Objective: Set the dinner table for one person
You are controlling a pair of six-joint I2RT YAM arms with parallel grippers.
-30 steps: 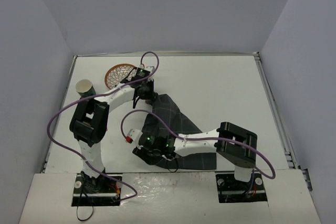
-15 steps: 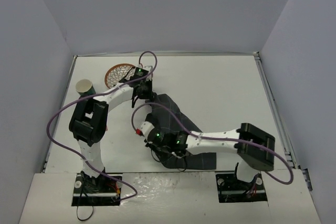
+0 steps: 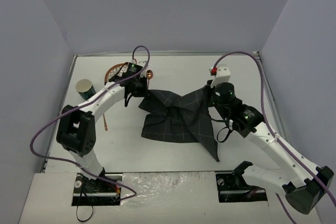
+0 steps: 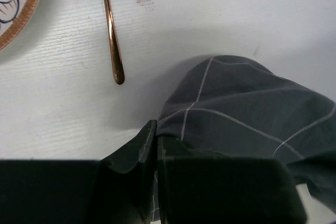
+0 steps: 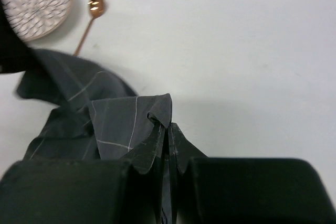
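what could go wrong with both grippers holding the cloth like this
1. The left gripper and the right gripper each pinch only a small bit of the cloth near its edge, so pulling it taut might slip a corner free.
2. The spoon and plate lie close to the left corner, so spreading that way could drag over or cover the spoon.
3. The cloth is bunched and creased between the grippers, so it may land folded.

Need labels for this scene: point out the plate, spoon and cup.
plate [image 5: 35, 6], right wrist view, patterned centre.
spoon [image 5: 96, 3], right wrist view, its bowl.
cup [image 3: 84, 86], top external view, open top.
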